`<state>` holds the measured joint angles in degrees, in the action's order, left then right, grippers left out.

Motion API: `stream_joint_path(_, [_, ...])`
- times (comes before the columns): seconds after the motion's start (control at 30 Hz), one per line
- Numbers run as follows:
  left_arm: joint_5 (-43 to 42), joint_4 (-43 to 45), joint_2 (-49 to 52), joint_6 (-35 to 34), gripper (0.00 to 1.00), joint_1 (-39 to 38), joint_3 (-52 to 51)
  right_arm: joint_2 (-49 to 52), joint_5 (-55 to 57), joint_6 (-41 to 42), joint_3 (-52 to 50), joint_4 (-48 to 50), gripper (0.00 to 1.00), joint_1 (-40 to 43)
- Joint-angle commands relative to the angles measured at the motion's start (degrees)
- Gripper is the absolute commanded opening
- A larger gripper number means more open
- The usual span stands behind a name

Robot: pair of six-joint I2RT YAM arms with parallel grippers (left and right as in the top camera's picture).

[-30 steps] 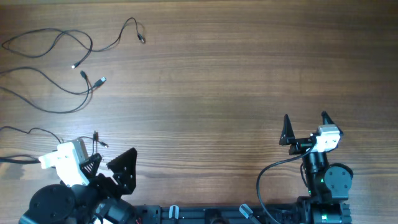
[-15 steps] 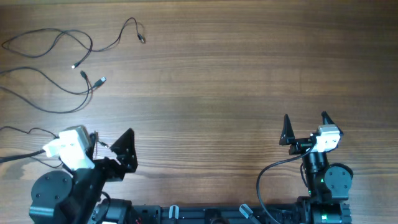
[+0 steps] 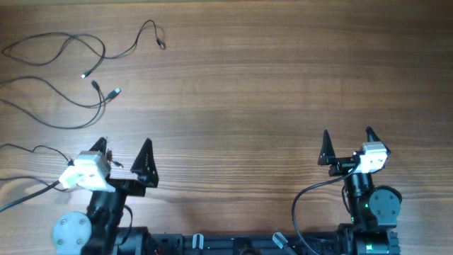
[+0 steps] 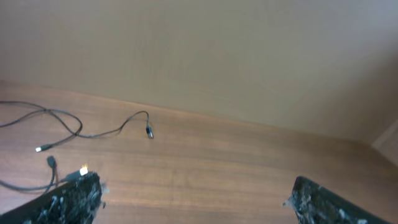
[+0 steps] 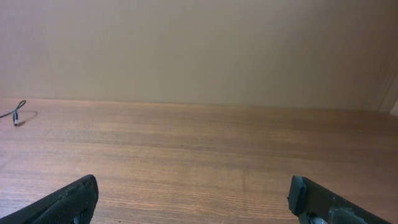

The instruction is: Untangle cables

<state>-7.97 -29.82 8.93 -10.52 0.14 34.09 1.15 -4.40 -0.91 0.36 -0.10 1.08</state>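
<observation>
Overhead view examined first. Found the cables [image 3: 103, 49] lying loose on the desk [image 3: 248, 85] in the upper left of the frame, as thin dark strands in open curves, some crossing near their small plug ends, two of those ends tipped pale. Noted one further thin strand entering at the left edge and ending just beside the left gripper [image 3: 125, 145] at lower left; cannot tell whether touching. Found that gripper's fingers spread wide and pinching nothing. Found the right gripper [image 3: 347, 134] at lower right, well apart from the cables, fingers likewise spread wide and holding nothing. Left wrist view: confirmed dark fingers [image 4: 68, 199] at both bottom corners with bare wood between, and the cables [image 4: 78, 127] at the left of the frame beyond the fingertips, one plug end lying toward centre. Right wrist view: confirmed fingers [image 5: 68, 202] far apart at the bottom corners, and one end of the cables [image 5: 17, 116] at the far left edge.
</observation>
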Motion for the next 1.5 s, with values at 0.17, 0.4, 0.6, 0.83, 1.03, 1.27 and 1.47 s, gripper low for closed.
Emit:
stream_joint_path(0.17, [0.68, 19.61, -8.11, 1.11, 1.00, 2.05, -17.03, -0.94, 1.03, 0.92, -0.04, 0.09, 1.00, 0.44])
stream_joint_path(0.4, [0.37, 23.19, -8.72, 1.18, 1.00, 4.61, -21.99, -0.94, 1.03, 0.92, -0.04, 0.09, 1.00, 0.44])
stream_joint_path(0.6, [2.01, 25.62, -8.72, 1.31, 1.00, 4.63, -27.54, -0.94, 1.03, 0.92, -0.04, 0.09, 1.00, 0.44])
stream_joint_path(0.83, [1.84, 30.40, -8.72, 1.18, 1.00, 4.59, -32.61, -0.94, 1.03, 0.92, -0.04, 0.09, 1.00, 0.44])
stream_joint_path(1.03, [1.84, 29.20, -8.74, 6.10, 1.00, 4.52, -33.77, -0.94, 1.03, 0.92, -0.04, 0.09, 1.00, 0.44])
stream_joint_path(1.27, [7.30, 25.35, -8.74, 8.85, 1.00, 4.55, -33.77, -0.94, 1.03, 0.94, -0.04, 0.09, 1.00, 0.44])
stream_joint_path(1.47, [9.14, 25.49, -8.74, 8.83, 1.00, 4.52, -33.77, -0.94, 1.03, 0.94, -0.04, 0.09, 1.00, 0.44])
